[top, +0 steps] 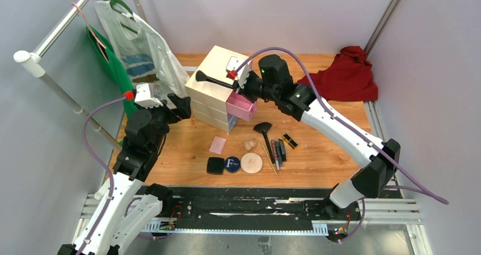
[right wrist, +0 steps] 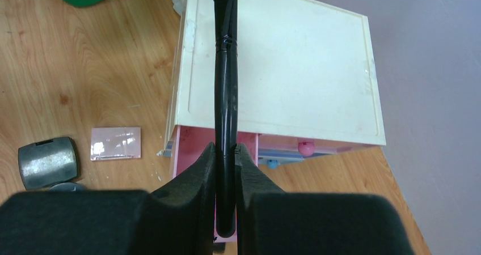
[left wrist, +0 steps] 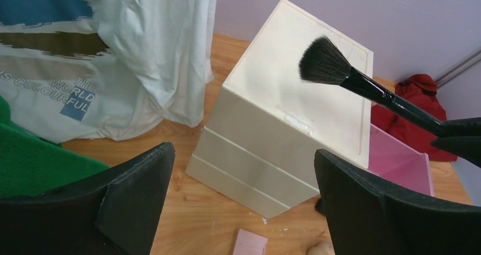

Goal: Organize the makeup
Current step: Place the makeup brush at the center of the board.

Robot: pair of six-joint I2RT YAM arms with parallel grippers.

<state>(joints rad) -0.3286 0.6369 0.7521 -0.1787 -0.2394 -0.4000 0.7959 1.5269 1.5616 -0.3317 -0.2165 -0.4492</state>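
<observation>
1. Wooden table [top: 340,164] is carrying a cream chest [top: 211,76] with its pink drawer [top: 243,106] out.
2. Right gripper [right wrist: 226,153] is clamping the black brush [right wrist: 225,90] over the chest top.
3. Left gripper [top: 180,105] is hanging wide open beside the chest.
4. Other makeup [top: 251,162] is lying in front.

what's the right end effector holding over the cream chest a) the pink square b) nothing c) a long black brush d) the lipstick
c: the right end effector is shut on the handle of the long black brush, whose bristles reach out over the cream chest.
</observation>
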